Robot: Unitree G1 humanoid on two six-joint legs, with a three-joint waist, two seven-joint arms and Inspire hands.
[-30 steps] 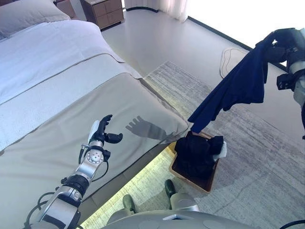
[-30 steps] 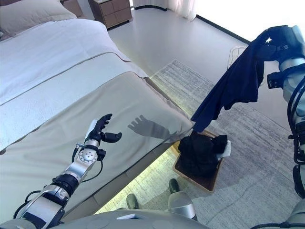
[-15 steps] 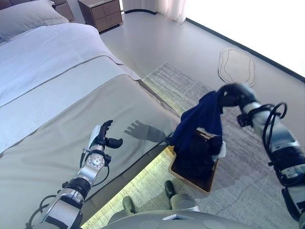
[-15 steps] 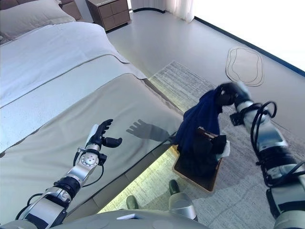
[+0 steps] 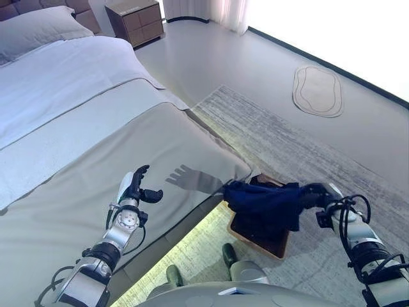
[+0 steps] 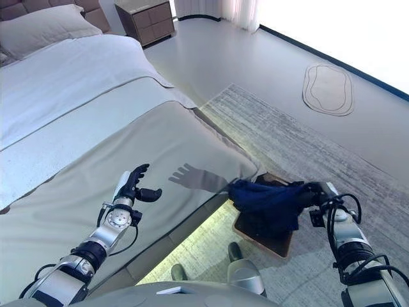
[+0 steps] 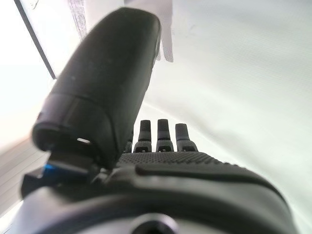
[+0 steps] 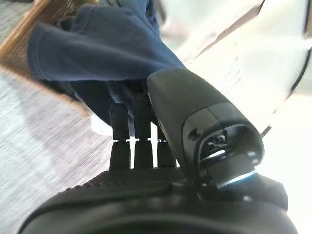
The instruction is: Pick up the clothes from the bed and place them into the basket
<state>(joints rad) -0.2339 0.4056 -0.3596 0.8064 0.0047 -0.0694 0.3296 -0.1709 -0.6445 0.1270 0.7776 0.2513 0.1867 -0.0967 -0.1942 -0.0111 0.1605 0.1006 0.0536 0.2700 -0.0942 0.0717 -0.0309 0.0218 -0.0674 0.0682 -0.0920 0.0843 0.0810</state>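
Note:
A navy garment hangs low over the brown basket, which stands on the rug by the bed's corner with dark clothes in it. My right hand is shut on one end of the garment; in the right wrist view its fingers curl into the navy cloth. The cloth's other end drapes toward the bed edge. My left hand hovers open over the grey bed cover, holding nothing; its fingers are straight.
The bed runs back to a pillow at the far left. A wooden nightstand stands behind it. A grey rug covers the floor under the basket, and a small oval mat lies beyond it.
My right arm has swung down from high at the right, carrying the navy garment until it hangs just over the basket. The left hand has stayed over the bed.

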